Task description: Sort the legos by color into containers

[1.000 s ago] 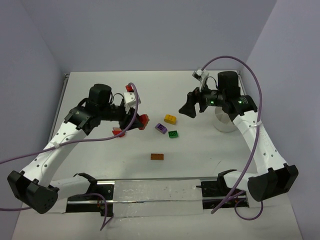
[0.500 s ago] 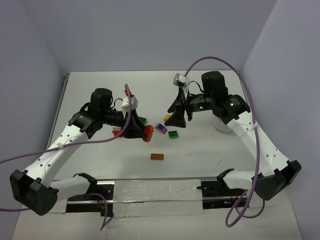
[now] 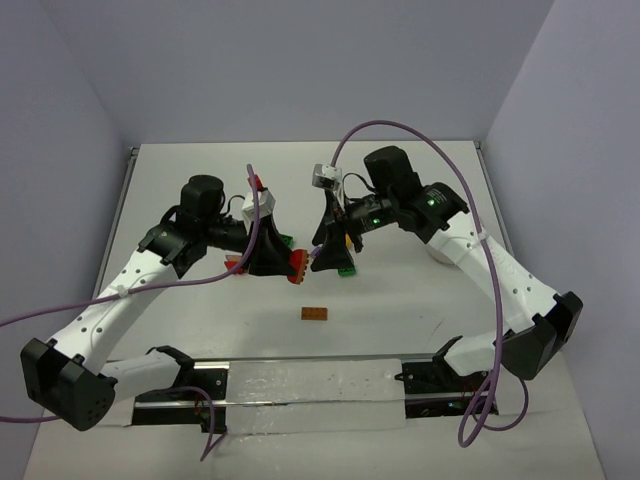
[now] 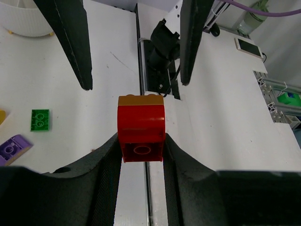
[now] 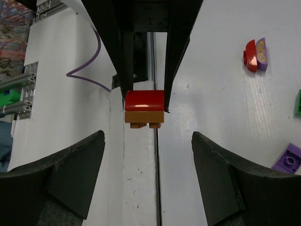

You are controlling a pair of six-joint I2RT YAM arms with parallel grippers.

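My left gripper [image 3: 290, 266] [image 4: 141, 143] is shut on a red lego [image 4: 141, 133] with an orange-brown lego [image 4: 141, 100] stuck on its far end. It holds the pair above the table. My right gripper [image 3: 325, 250] [image 5: 148, 174] is open wide and faces that pair [image 5: 144, 107] end-on, a short gap away, touching nothing. A green lego [image 4: 40, 119] and a purple lego [image 4: 14, 147] lie on the table below. Another orange-brown lego [image 3: 315, 314] lies nearer the front. The white cup [image 4: 26, 21] stands at the right, mostly hidden behind my right arm in the top view.
A red lego [image 5: 250, 55] joined to a purple piece [image 5: 262, 51] lies by my left arm, and a green lego [image 3: 286, 241] lies behind my left gripper. A metal rail [image 3: 320, 385] runs along the table's front edge between the arm bases.
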